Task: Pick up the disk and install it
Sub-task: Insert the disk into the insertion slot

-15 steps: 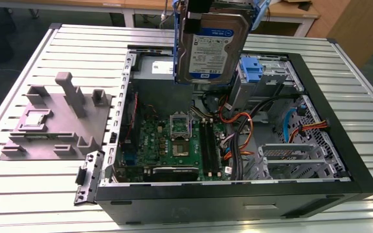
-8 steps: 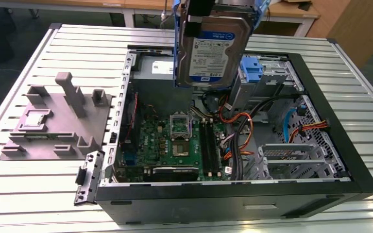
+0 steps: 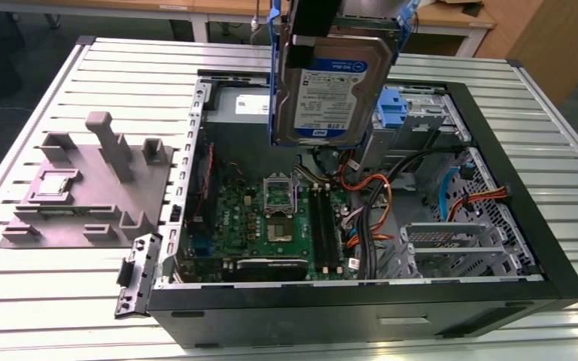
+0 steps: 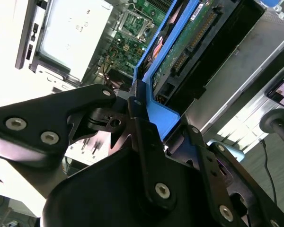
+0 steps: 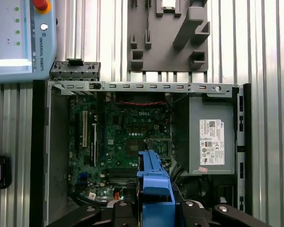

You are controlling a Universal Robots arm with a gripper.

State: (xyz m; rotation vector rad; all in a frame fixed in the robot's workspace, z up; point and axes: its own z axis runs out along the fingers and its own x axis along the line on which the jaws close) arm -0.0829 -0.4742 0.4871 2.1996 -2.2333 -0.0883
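The disk (image 3: 334,86) hangs upright in the air above the far half of the open computer case (image 3: 369,304), its white-and-blue label facing the exterior view. Blue rails run along its side edges. My gripper (image 3: 319,21) is shut on its top end, at the upper edge of the exterior view. In the second wrist view the black fingers (image 4: 92,106) clamp the blue bracket (image 4: 158,116), with the disk's green circuit board (image 4: 189,47) beyond it. In the first wrist view the bracket's blue end (image 5: 154,189) sits between the gripper's linkages, over the motherboard (image 5: 128,137).
Inside the case lie the motherboard (image 3: 269,218), orange and black cables (image 3: 375,203), a grey power supply (image 5: 210,137), a blue-fitted drive bay (image 3: 402,105) and a metal cage (image 3: 450,248). A grey fixture (image 3: 88,188) stands on the slatted table on the exterior view's left. A teach pendant (image 5: 19,38) lies nearby.
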